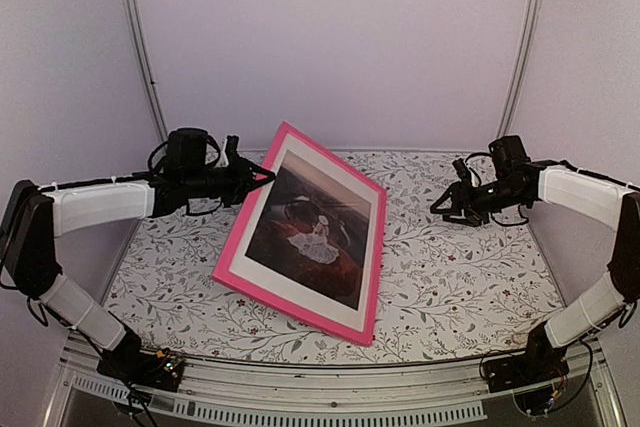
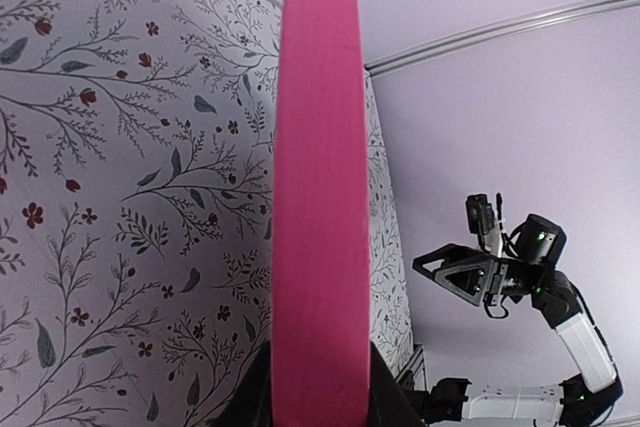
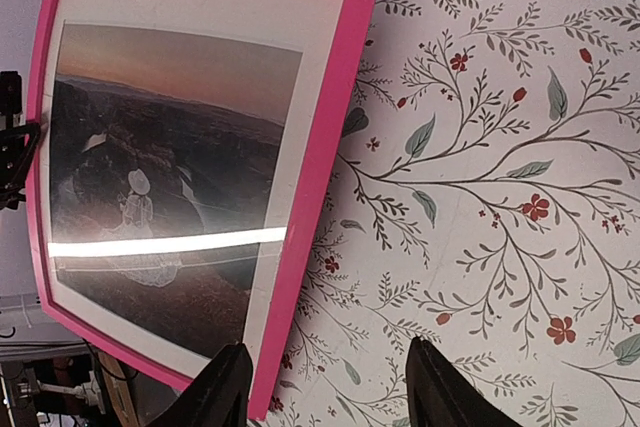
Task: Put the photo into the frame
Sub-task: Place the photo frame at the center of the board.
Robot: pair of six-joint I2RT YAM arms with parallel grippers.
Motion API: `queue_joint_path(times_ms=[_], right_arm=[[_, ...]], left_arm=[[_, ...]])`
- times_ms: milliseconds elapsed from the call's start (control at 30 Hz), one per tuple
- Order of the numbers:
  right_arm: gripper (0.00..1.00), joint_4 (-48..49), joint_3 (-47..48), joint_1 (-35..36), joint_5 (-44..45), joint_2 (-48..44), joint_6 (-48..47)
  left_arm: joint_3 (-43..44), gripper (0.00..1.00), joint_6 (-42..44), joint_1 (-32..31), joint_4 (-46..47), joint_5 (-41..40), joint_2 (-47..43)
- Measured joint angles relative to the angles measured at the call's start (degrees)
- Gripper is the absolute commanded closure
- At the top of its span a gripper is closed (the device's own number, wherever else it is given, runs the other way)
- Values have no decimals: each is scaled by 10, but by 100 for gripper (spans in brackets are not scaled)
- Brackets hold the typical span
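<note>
Now the left gripper [image 1: 252, 179] holds up the big pink-edged picture frame [image 1: 300, 310].
Its jaws pinch the frame's left edge, so that side is lifted, and the near edge seems to rest on the flowery tablecloth [image 1: 460, 277]. The dark reddish canyon photo [image 1: 310, 232] sits inside the frame. The right gripper [image 1: 452, 205], jaws apart and empty, hovers off to the frame's right, farther away.

Left arm [image 1: 100, 205] stretched inward, left gripper [image 1: 256, 178] clamped on frame [image 1: 300, 302] edge. Right arm [image 1: 585, 192] bent inward, right gripper [image 3: 330, 399] seen parted, aimed downward.
</note>
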Motion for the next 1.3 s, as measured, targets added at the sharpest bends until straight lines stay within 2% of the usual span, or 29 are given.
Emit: queue_joint_path(times_ms=[100,333,567,700,800,933,1300], right_arm=[[43,11,-9,0,0,1,2],[43,40,-27,0,-7,7,15],[43,65,-47,0,-16,14,24],[43,76,-56,0,-17,15,26],[43,82,-60,0,-19,19,28],[43,88,-65,0,-24,23,30],[42,101,-66,12,-30,43,31]], left_arm=[[-49,100,-27,0,34,-9,-12],[-112,89,-57,0,85,-13,-18],[-144,66,-59,0,105,-13,-31],[-157,39,-51,0,109,-12,-36],[-176,28,-46,0,111,-10,-39],[-202,24,-36,0,108,-8,-39],[-217,22,55,0,41,-36,-35]])
